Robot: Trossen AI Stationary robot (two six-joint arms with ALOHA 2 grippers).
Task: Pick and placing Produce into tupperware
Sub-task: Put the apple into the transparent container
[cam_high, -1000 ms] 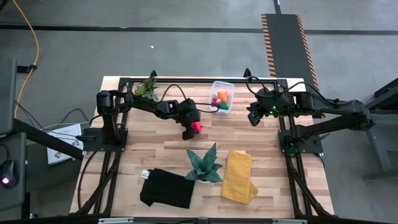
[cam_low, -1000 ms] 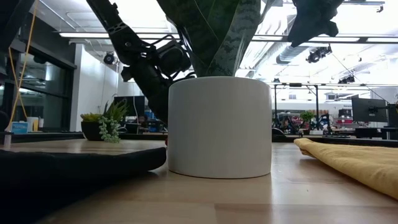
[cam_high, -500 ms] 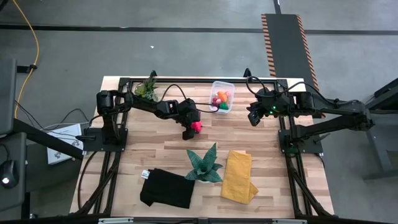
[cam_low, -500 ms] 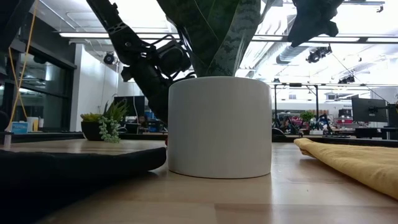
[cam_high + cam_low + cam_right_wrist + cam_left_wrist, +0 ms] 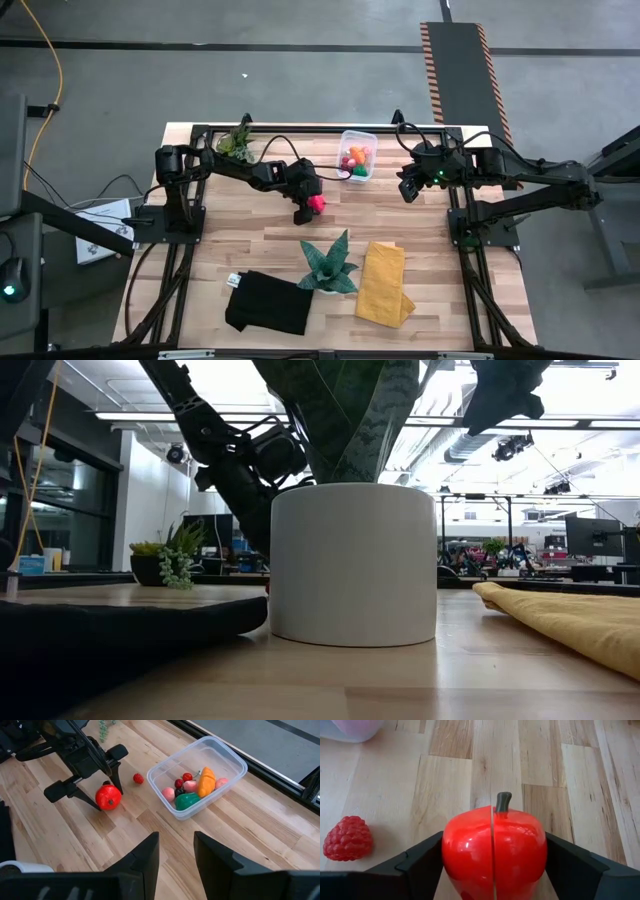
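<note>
While I've got the left gripper down on the wooden table, its fingers sit on either side of a shiny red apple with a dark stem and a seam down its middle, hugging its sides. A little red raspberry lies on the wood just beside it. The clear tupperware sits near the table's far edge, holding an orange piece, a green one, some pink ones and small red ones. My right gripper hovers off to that tub's side, fingers a bit apart, holding nothing.
</note>
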